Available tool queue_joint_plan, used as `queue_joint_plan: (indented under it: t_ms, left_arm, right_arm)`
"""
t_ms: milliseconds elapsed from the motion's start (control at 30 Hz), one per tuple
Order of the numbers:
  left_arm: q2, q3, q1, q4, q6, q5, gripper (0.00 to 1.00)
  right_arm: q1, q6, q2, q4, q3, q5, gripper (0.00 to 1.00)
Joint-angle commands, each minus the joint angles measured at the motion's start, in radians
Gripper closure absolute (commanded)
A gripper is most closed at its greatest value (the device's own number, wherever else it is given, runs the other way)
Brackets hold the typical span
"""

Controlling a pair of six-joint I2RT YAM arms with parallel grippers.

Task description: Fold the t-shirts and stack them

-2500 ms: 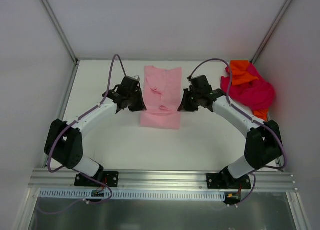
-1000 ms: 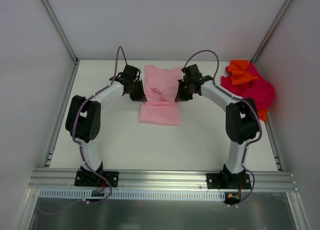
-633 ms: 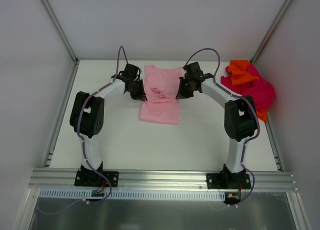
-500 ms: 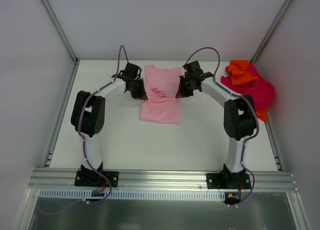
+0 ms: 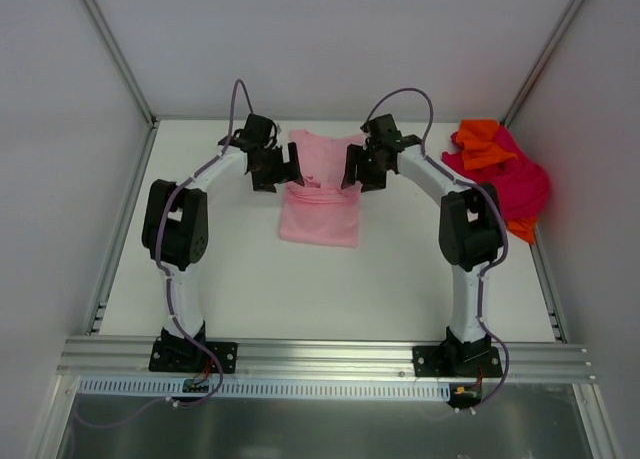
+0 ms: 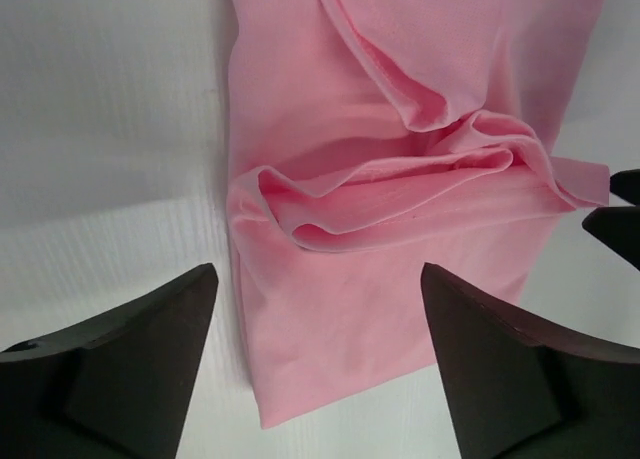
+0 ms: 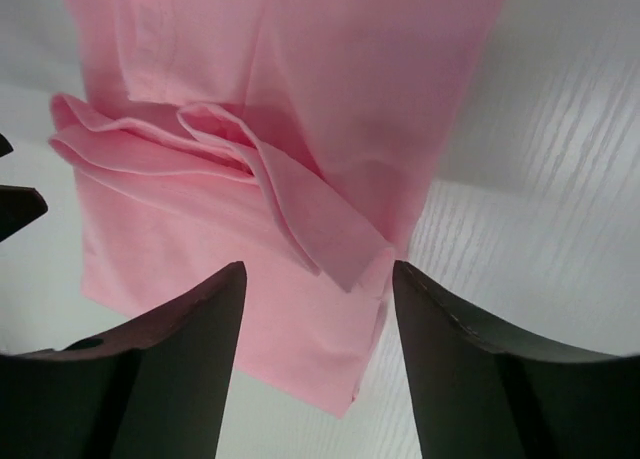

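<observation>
A pink t-shirt (image 5: 320, 194) lies partly folded on the white table (image 5: 200, 269), with a bunched ridge of cloth (image 6: 400, 184) across its middle. My left gripper (image 5: 288, 166) hangs open at the shirt's left edge. My right gripper (image 5: 350, 167) hangs open at its right edge. In the left wrist view the left gripper (image 6: 318, 279) stands wide above the pink t-shirt (image 6: 420, 59), holding nothing. The right wrist view shows the right gripper (image 7: 318, 274) open over the pink t-shirt (image 7: 300, 69), where a loose flap (image 7: 320, 224) lies free.
A heap of crimson and orange t-shirts (image 5: 497, 174) sits at the table's far right, against the right wall. White walls with metal posts close in the back and sides. The aluminium rail (image 5: 320, 359) holding both arm bases runs along the near edge.
Both grippers were shut on the pink shirt's side edges and carried the fold toward the back. Now both have opened and let the cloth go; it lies bunched across the middle.
</observation>
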Motion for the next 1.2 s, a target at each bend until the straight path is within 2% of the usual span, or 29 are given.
queue_joint_plan:
  t_ms: [0,67,133,167,233,300,333,367,400,433,467,600,767,1167]
  left_arm:
    - [-0.003,0.14,0.017,-0.079,0.084,-0.018,0.1]
    - [-0.016,0.227,0.029,-0.117,0.106,-0.026,0.04]
    - [-0.05,0.266,0.032,-0.17,0.127,-0.029,0.04]
    - [-0.068,0.268,0.033,-0.18,0.129,-0.027,0.05]
    - [-0.154,0.219,0.032,-0.165,0.112,0.002,0.1]
    - [-0.22,0.067,0.029,-0.118,0.066,0.039,0.26]
    - [-0.284,-0.056,0.026,-0.052,0.049,0.042,0.5]
    - [-0.312,-0.12,0.021,-0.015,0.028,0.046,0.62]
    - [-0.355,-0.172,0.014,0.019,-0.004,0.066,0.73]
    - [-0.368,-0.223,0.009,0.054,-0.02,0.072,0.82]
    - [-0.375,-0.296,0.006,0.106,-0.051,0.08,0.98]
    - [-0.329,-0.354,-0.011,0.162,-0.081,0.12,1.0]
    - [-0.202,-0.302,-0.011,0.189,-0.08,0.138,1.0]
    - [0.055,-0.049,-0.008,0.133,-0.039,0.122,1.0]
  right_arm:
    - [-0.014,-0.063,-0.018,-0.053,0.155,-0.024,0.32]
    - [-0.015,-0.102,-0.023,-0.11,0.226,-0.037,0.24]
    - [-0.014,-0.126,-0.041,-0.139,0.287,-0.048,0.21]
    - [-0.014,-0.127,-0.078,-0.139,0.286,-0.048,0.21]
    - [-0.014,-0.161,-0.124,-0.136,0.243,-0.05,0.31]
    - [-0.014,-0.159,-0.201,-0.122,0.179,-0.063,0.58]
    - [-0.008,-0.156,-0.228,-0.086,0.078,-0.074,0.68]
    - [-0.003,-0.155,-0.257,-0.061,0.023,-0.071,0.77]
    - [0.0,-0.155,-0.299,-0.017,-0.03,-0.065,0.91]
    - [0.005,-0.155,-0.316,-0.003,-0.077,-0.064,0.95]
    - [0.009,-0.15,-0.32,0.005,-0.149,-0.067,0.99]
    - [0.031,-0.15,-0.301,0.043,-0.242,-0.07,0.99]
    - [0.043,-0.138,-0.206,0.073,-0.234,-0.053,0.99]
    - [0.043,-0.113,0.003,0.05,-0.003,0.004,0.98]
